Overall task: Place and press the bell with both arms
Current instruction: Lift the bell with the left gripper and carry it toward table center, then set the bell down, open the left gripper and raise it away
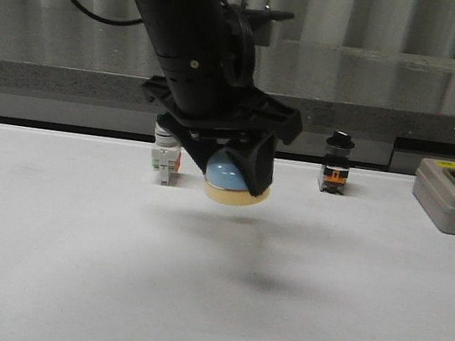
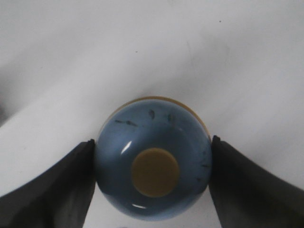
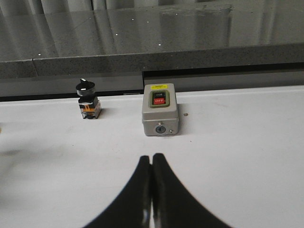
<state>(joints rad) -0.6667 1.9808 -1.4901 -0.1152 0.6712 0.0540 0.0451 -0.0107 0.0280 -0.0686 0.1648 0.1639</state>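
Item: bell (image 2: 153, 168), clamped in our left hand (image 1: 229, 171) (button upward), above the surface (image 1: 192, 301); right hand (image 3: 152, 190) shut, empty.

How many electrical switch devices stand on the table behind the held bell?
3: a white push-button switch partly hidden left of the bell, a black selector switch to its right, a grey box far right.

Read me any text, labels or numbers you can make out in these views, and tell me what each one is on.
"OFF": seems to read so, white on the red button of the grey box; small, so not certain.
Yellow label at the top of the grey box: print too small to read.
Dark button above the red one: white marking, blurred, unreadable.
Black-knobbed switch: no readable text.
Bell, held between the left fingers: no text.
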